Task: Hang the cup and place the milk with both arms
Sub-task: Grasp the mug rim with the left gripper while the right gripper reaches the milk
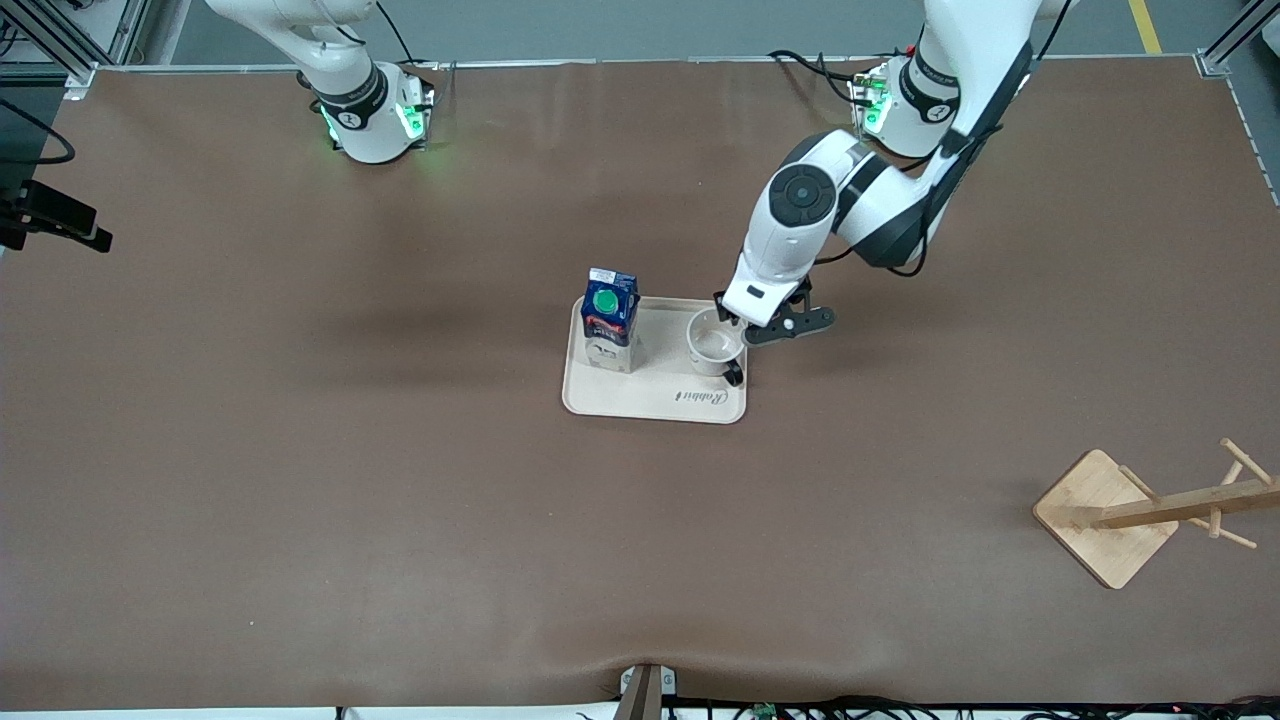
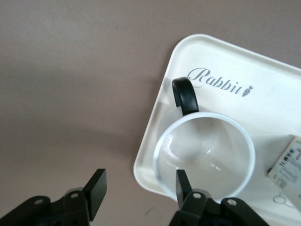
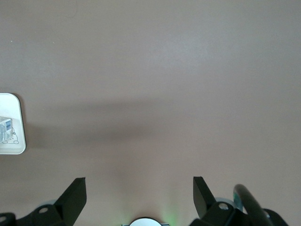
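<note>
The table (image 1: 300, 450) bears a tray (image 1: 655, 400) holding the upright milk (image 1: 610, 318) toward the right arm's end and the empty cup (image 1: 713, 345) beside it, handle turned to the front camera. A wooden rack (image 1: 1150, 515) stands well apart, toward the left arm's end. The left gripper (image 2: 136, 190) hangs over the cup's rim, fingers apart, one above the opening. The right gripper (image 3: 139, 197) waits, fingers apart, over bare table
</note>
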Controlling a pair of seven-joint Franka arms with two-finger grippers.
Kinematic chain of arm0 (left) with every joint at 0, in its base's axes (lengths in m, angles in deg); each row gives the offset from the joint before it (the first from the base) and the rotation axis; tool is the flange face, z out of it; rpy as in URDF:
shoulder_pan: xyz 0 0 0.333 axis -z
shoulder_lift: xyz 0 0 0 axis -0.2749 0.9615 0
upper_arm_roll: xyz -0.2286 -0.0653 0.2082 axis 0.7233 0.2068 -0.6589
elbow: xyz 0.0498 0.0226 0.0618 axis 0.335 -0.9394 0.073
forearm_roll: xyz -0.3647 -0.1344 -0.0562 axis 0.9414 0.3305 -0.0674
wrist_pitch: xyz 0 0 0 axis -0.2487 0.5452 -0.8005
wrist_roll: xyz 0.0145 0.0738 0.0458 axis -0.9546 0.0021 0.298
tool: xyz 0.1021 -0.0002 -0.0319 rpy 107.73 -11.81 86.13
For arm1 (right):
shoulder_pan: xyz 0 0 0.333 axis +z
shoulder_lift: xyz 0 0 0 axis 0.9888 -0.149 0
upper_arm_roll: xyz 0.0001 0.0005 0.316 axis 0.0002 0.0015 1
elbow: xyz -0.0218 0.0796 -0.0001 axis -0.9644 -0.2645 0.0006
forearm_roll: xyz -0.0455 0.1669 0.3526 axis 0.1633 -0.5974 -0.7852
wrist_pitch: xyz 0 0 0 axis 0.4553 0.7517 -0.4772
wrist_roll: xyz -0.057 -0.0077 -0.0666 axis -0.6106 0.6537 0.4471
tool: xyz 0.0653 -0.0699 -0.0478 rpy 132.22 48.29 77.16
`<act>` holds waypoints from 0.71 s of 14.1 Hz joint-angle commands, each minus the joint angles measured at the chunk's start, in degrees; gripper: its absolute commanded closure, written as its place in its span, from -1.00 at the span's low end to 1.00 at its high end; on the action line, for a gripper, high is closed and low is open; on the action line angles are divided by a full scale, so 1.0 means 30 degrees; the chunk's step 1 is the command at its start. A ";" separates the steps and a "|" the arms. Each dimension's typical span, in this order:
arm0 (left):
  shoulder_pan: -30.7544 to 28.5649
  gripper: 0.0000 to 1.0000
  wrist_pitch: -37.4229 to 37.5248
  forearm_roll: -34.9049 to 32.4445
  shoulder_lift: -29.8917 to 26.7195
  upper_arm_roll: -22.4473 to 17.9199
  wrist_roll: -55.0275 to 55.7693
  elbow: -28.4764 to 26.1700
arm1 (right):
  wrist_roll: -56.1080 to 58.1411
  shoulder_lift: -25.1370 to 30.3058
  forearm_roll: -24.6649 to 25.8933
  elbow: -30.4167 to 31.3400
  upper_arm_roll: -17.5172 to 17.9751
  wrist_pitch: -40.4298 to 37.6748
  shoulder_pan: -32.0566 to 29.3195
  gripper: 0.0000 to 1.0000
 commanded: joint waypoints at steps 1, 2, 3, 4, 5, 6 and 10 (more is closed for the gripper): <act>0.0083 -0.29 -0.0810 -0.0613 0.0866 0.0044 0.1105 0.0218 | 0.0073 -0.0540 -0.0275 -0.0663 0.0280 0.0407 -0.0027 -1.00; 0.0083 -0.19 -0.1074 -0.0642 0.1158 0.0045 0.1282 0.0218 | 0.0073 -0.0569 -0.0275 -0.0663 0.0280 0.0789 0.0062 -1.00; 0.0112 -0.06 -0.1279 -0.0642 0.1335 0.0045 0.1458 0.0218 | 0.0044 -0.0686 -0.0333 -0.0634 0.0280 0.0996 -0.0025 -1.00; 0.0200 0.06 -0.1310 -0.0642 0.1627 0.0045 0.1575 0.0247 | 0.0044 -0.1035 -0.0334 -0.0634 0.0280 0.1259 -0.0054 -1.00; 0.0230 0.18 -0.1456 -0.0613 0.1833 0.0045 0.1606 0.0277 | 0.0044 -0.1822 -0.0334 -0.0634 0.0280 0.1494 0.0090 -1.00; 0.0230 0.37 -0.1602 -0.0642 0.2125 0.0016 0.1606 0.0306 | 0.0044 -0.2845 -0.0073 -0.0663 0.0309 0.1496 0.0324 -1.00; 0.0201 1.00 -0.1721 -0.0642 0.2274 0.0015 0.1548 0.0539 | 0.0073 -0.4256 -0.0099 -0.0693 0.0280 0.1584 0.0443 -1.00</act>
